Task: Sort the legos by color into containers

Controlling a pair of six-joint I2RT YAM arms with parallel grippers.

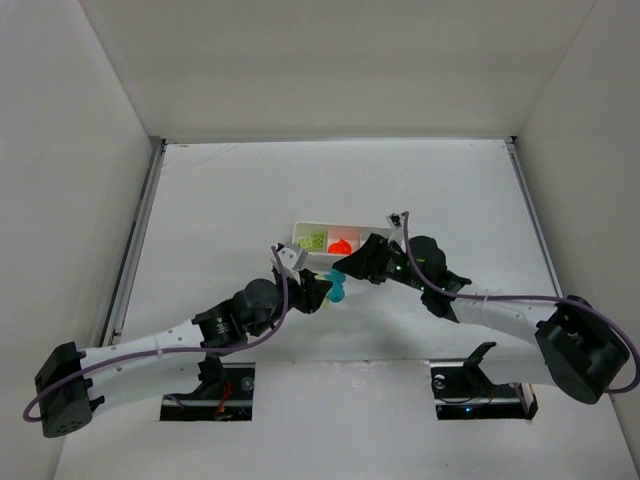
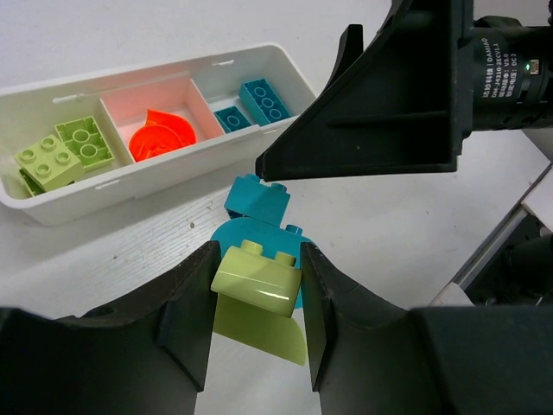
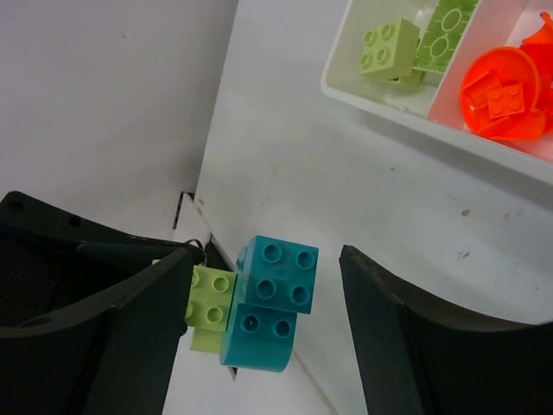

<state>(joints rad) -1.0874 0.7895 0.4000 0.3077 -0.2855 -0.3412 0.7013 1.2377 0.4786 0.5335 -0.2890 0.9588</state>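
My left gripper is shut on a yellow-green lego that is joined to cyan legos, just in front of the white tray. My right gripper is open, its fingers on either side of the same cluster, with the cyan block and the green brick between them. One of its fingers shows above the cluster. The tray holds yellow-green legos on the left, orange-red legos in the middle and cyan legos on the right. From above, both grippers meet below the tray.
White walls enclose the table on the left, back and right. A metal rail runs along the left edge. The arm bases and their mounts sit at the near edge. The tray's green and orange compartments lie just behind the cluster.
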